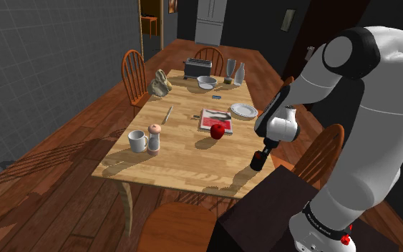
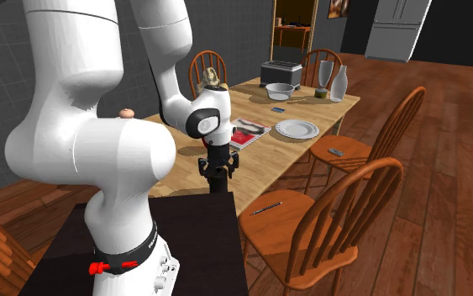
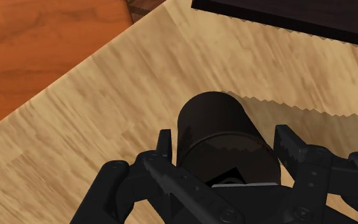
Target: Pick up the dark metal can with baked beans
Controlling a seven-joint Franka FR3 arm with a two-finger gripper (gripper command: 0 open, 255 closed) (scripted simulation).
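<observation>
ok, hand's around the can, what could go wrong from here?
1. The can sits roughly centred in the open hand, a finger on either side, but closing may still shove or tip it.
2. It stands near the table edge by the stand; a shove could drop it.

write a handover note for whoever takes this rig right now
Pincer: open, straddling the dark can, a finger on either side, not clamped.
Can: upright on the wooden table, near the edge by the stand.
Done: approach and alignment over the can.
Left: close on the can, then lift it off the table.
</observation>
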